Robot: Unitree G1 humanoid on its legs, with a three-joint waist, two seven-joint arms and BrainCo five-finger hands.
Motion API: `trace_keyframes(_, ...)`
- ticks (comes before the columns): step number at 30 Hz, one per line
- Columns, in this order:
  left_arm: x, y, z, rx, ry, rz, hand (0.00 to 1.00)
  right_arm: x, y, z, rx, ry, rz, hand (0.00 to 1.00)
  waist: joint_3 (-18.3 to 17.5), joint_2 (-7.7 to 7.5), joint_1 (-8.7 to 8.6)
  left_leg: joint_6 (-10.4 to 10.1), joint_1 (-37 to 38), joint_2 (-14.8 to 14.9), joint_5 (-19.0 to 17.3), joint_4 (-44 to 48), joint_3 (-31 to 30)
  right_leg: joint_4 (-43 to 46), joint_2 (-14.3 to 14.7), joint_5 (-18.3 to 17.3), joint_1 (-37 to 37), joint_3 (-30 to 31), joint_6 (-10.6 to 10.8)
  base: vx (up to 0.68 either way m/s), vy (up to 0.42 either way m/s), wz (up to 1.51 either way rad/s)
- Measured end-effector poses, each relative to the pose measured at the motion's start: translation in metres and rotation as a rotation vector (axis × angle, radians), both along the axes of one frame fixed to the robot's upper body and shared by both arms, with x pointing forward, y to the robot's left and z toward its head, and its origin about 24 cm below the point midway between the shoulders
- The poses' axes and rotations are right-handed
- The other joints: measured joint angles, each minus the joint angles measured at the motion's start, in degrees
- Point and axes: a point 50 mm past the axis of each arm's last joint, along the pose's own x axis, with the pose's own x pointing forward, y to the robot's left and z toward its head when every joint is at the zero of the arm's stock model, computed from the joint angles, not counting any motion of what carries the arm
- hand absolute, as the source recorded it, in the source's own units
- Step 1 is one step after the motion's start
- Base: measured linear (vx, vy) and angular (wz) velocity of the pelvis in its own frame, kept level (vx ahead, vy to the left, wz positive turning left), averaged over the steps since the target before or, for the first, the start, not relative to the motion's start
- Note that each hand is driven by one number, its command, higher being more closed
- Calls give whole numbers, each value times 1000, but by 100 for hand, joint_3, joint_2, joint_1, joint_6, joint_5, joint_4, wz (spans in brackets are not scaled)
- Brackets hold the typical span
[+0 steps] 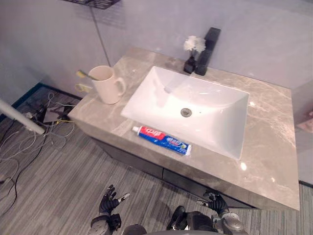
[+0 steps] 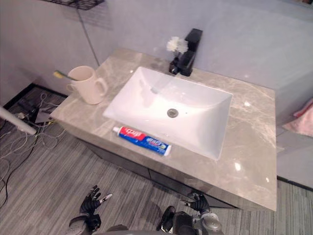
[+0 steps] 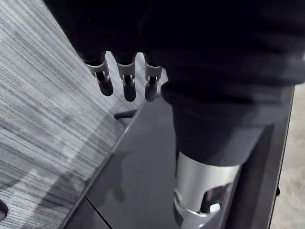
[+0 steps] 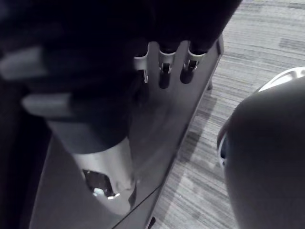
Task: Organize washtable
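A red, white and blue toothpaste tube [image 1: 161, 139] lies on the marble washtable [image 1: 271, 147] along the front rim of the white sink [image 1: 195, 110]. A cream mug [image 1: 108, 84] with a toothbrush [image 1: 82, 74] in it stands at the table's left end. My left hand [image 1: 110, 201] hangs low in front of the table over the floor, fingers spread and empty. My right hand [image 1: 216, 203] hangs below the table's front edge, fingers relaxed and holding nothing. Both hands are well short of the tube.
A black tap [image 1: 208, 49] and a small dark vase of white flowers [image 1: 193, 51] stand behind the sink. The dark cabinet front [image 3: 138, 171] sits under the counter. Loose cables [image 1: 44, 125] lie on the striped floor at the left. A wire shelf [image 1: 95, 4] hangs on the wall.
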Motion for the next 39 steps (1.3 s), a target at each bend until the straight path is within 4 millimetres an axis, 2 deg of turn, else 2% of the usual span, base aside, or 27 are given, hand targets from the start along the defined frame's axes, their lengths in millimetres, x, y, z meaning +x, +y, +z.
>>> trace_keyframes(2, 1, -3, 0, -8, -7, 1, 0, 0, 0, 0, 0, 0, -3, 0, 6, -9, -7, 85, -203, -182, -57, -155, -308, -174, 12, 95, 123, 216, 23, 69, 15, -73)
trace_keyframes(4, 1, -5, 0, -12, -11, -3, 0, -1, -3, 0, -5, 2, -12, 0, 14, -25, -15, 114, -417, -433, -69, -858, -792, -281, -6, 165, 217, 411, 98, 59, 85, -43)
trace_keyframes(6, 2, -5, 0, -11, -13, -3, 0, -3, -7, 0, -11, 3, -32, 0, 4, 8, -7, 107, -632, -451, 9, -1238, -950, -281, 0, 202, 242, 504, 174, 36, 154, -34)
trace_keyframes(7, 0, -4, 0, -10, -7, -1, 0, -4, -8, 0, -14, 5, -36, 0, -4, 14, 27, 134, -596, -485, 209, -1322, -929, -281, -8, 240, 250, 669, 274, 24, 213, -43)
trace_keyframes(10, -7, -3, -4, -8, 21, 1, 0, -5, -9, 0, -16, 2, -39, 0, -41, -108, 6, 251, -322, -722, 283, -1726, -740, -600, -127, 466, 387, 879, 487, 35, 195, -29)
trace_keyframes(12, -8, -4, -5, -11, 26, 3, 0, -5, -10, 0, -19, 3, -47, 0, -47, -112, 3, 296, -178, -831, 310, -1853, -629, -708, -197, 565, 434, 985, 556, 0, 145, -24)
trace_keyframes(17, -9, -1, -6, -3, 36, 0, 0, -4, -11, 1, -21, -7, -50, 0, -89, -104, 1, 438, -48, -1014, 409, -2162, -477, -1021, -261, 806, 468, 1157, 647, -10, 90, -18)
trace_keyframes(21, -15, -2, -10, -6, 66, 2, 0, -5, -11, 1, -20, -5, -51, 0, -110, -119, 2, 461, 81, -1064, 424, -2259, -432, -1169, -256, 898, 572, 1241, 665, -4, 28, -9)
trace_keyframes(22, -32, -2, -18, 9, 132, -17, 0, -13, -9, -5, -27, 40, -56, 0, -441, -222, 20, 699, 433, -1497, 698, -2961, -374, -1569, -442, 1218, 731, 1372, 791, 0, 0, 0)
trace_keyframes(32, -31, -4, -24, 2, 169, -25, 0, -21, -13, -12, -16, 91, -96, 0, -448, -246, 21, 673, 368, -1549, 784, -3203, -466, -1732, -481, 1258, 705, 1219, 832, 3, 2, 6)
trace_keyframes(36, -32, 0, -28, 21, 203, -38, 0, -27, -31, -15, -22, 128, -182, 0, -446, -228, 27, 678, 338, -1590, 884, -3334, -574, -1861, -512, 1292, 711, 1029, 866, 61, 7, 15)
trace_keyframes(39, -23, 11, -25, 81, 197, -50, 0, -28, -52, -12, -40, 123, -270, 0, -442, -221, 36, 677, 307, -1590, 885, -3340, -683, -1863, -511, 1281, 732, 889, 883, 60, 4, 21)
